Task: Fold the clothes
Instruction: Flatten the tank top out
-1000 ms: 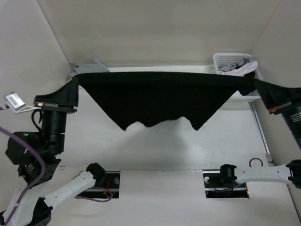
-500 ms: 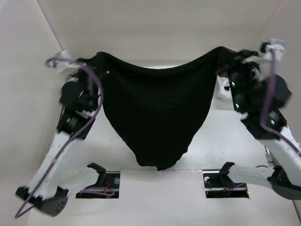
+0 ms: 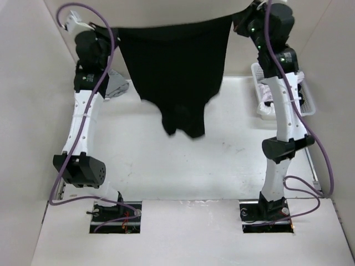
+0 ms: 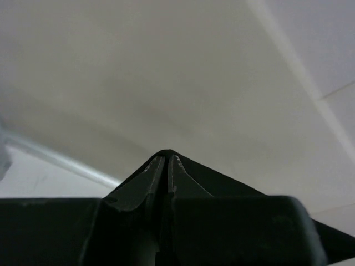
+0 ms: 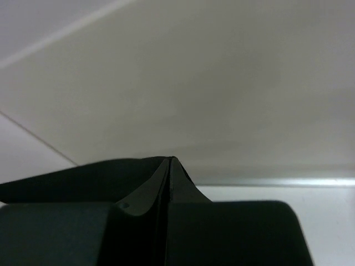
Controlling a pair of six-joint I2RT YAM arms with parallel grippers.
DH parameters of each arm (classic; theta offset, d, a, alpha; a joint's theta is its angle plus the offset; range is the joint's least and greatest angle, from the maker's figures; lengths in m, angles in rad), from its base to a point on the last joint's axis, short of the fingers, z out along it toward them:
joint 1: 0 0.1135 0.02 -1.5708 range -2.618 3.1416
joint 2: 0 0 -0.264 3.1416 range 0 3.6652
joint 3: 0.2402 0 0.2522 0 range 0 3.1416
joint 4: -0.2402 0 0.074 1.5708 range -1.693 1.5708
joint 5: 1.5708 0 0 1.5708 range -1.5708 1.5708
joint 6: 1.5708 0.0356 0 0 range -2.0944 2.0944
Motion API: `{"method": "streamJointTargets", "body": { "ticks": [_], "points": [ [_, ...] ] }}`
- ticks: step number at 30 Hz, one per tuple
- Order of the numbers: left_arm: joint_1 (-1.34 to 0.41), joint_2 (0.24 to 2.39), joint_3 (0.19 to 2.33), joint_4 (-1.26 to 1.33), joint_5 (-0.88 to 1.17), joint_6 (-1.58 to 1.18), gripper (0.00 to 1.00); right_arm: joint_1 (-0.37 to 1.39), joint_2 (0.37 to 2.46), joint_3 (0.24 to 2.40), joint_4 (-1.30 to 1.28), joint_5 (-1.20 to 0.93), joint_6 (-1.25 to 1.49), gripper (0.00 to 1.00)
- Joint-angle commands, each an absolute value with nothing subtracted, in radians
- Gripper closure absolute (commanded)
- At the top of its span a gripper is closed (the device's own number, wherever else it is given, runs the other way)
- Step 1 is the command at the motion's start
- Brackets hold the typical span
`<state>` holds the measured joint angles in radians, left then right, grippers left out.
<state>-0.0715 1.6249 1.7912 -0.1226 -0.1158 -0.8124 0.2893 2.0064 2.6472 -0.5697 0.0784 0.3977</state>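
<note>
The clothes, one plain black T-shirt (image 3: 175,66), hang in the air at the far side, stretched between my two raised arms. The lower end dangles in a bunch above the table (image 3: 166,160). My left gripper (image 3: 116,30) is shut on the shirt's upper left corner, and the right gripper (image 3: 237,18) is shut on the upper right corner. In the left wrist view the fingertips (image 4: 166,156) press together, with black cloth (image 4: 333,244) trailing off to the right. In the right wrist view the closed gripper (image 5: 169,160) has black cloth (image 5: 55,180) spreading to the left.
A light grey garment (image 3: 117,86) lies at the back left, beside the left arm. A white plastic basket (image 3: 302,102) with garments stands at the back right, behind the right arm. White walls close in the table on three sides.
Both arms have swung from high and wide to a little lower at the back, closer together. The shirt went from a wide taut spread to a narrower, longer hang.
</note>
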Motion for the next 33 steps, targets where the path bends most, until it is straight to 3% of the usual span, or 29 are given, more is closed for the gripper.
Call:
{"method": "streamJointTargets", "body": {
  "ticks": [1,6,12,21,27,33],
  "points": [
    [-0.044,1.577,1.948,-0.044,-0.066,-0.819,0.98,0.260,1.925,2.789,-0.531,0.006,0.452,1.00],
    [-0.022,1.554,1.948,-0.028,-0.064,-0.781,0.98,0.252,1.881,2.718,-0.448,-0.043,0.485,1.00],
    [-0.005,1.480,1.783,0.027,-0.074,-0.759,0.98,0.240,1.827,2.578,-0.511,-0.051,0.469,1.00],
    [-0.056,1.133,1.067,0.218,-0.141,-0.759,0.98,0.318,1.278,1.460,-0.203,0.053,0.439,1.00],
    [-0.094,0.840,0.728,0.137,-0.126,-0.833,0.97,0.439,0.938,1.035,-0.173,0.121,0.528,1.00],
    [-0.149,0.436,0.451,-0.177,-0.104,-0.845,0.96,0.574,0.619,0.668,-0.333,0.137,0.687,1.00]
  ]
}}
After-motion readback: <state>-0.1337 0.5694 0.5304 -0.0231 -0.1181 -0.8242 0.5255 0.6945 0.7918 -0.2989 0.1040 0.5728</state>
